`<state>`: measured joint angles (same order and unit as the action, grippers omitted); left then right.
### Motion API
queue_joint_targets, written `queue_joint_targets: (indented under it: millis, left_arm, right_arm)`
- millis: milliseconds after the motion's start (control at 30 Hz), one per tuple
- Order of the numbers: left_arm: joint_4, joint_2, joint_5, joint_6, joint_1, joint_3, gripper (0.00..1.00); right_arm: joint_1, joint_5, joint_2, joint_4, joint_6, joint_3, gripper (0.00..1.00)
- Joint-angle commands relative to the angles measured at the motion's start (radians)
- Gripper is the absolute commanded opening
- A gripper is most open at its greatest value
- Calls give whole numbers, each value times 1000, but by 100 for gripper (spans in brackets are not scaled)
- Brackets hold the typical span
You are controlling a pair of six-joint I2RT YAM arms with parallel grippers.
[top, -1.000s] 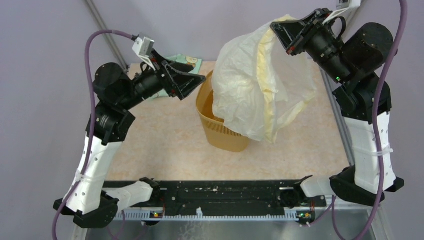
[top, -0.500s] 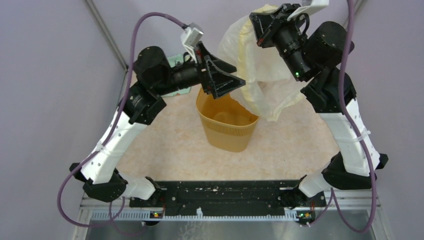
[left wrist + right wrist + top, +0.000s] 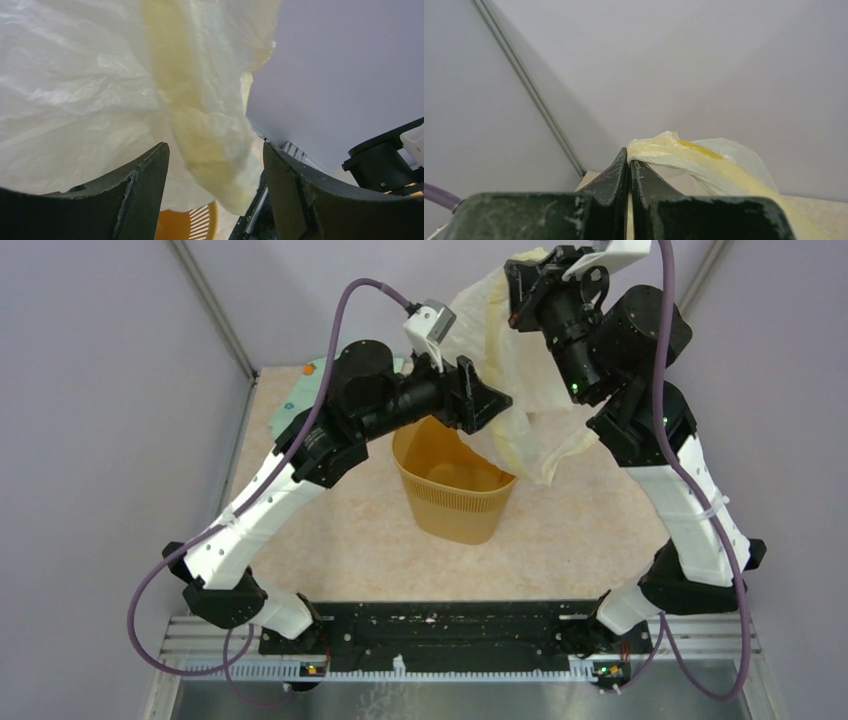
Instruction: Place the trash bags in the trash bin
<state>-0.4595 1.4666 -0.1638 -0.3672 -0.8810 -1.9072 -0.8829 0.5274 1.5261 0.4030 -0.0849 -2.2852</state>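
At the far left corner of the table [image 3: 340,530] a mint-green cloth [image 3: 290,408] lies flat, partly hidden behind the left arm. This arm reaches toward the middle, and the left gripper [image 3: 490,405] hangs high over the far rim of the trash bin [image 3: 455,505]. In the left wrist view the left gripper [image 3: 215,155] has its two fingers spread wide and grips nothing. The trash bag [image 3: 100,75] fills the space in front of them, and it is hard to say if the plastic touches the fingers or only hangs near them. A small part of the bin [image 3: 192,225] shows low between the fingers.

The bin stands upright near the middle of the table, its mouth uncovered.

To the right, the trash bag [image 3: 525,430] hangs in the air, crumpled. Its lower end hangs above the far right rim of the bin, hiding part of it. The right gripper [image 3: 520,285] is raised high at the back. In the right wrist view the right gripper [image 3: 630,165] is closed tightly, pinching a bunched edge of the bag [image 3: 704,160].
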Motion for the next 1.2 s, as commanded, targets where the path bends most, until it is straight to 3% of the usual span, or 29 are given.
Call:
queue_joint_targets:
  millis: [0, 133, 333, 467, 567, 700, 767, 867, 933, 1067, 1167]
  left_arm:
    - [18, -55, 87, 19, -7, -12, 75]
    - [2, -63, 108, 19, -10, -5, 75]
    - [53, -1, -64, -13, -11, -28, 76]
    - [54, 56, -67, -20, -33, -60, 74]
    - [61, 47, 0, -13, -38, -46, 58]
    - [33, -2, 231, 10, -36, -33, 13]
    - [8, -24, 330, 19, -34, -38, 0]
    - [-11, -45, 319, 32, -19, -42, 0]
    - [-29, -44, 266, 37, -11, -58, 0]
    - [-76, -35, 207, 25, -5, -100, 0]
    - [-107, -31, 212, 21, -1, -129, 0]
  right_arm:
    - [-10, 43, -18, -41, 39, -40, 0]
    - [-9, 56, -21, -40, 48, -43, 0]
    - [-15, 65, -15, -44, 48, -45, 0]
    - [-24, 85, -8, -41, 62, -48, 0]
    - [-24, 103, -15, -22, 76, -41, 0]
    - [-25, 49, -72, 31, 72, 21, 0]
    - [-23, -17, -116, 69, 54, 76, 10]
    - [-23, -129, -218, 91, 42, 202, 41]
    - [-24, -194, -294, 81, 42, 296, 54]
    - [-24, -323, -427, 70, 55, 438, 62]
    - [-24, -283, -494, 127, 41, 481, 62]
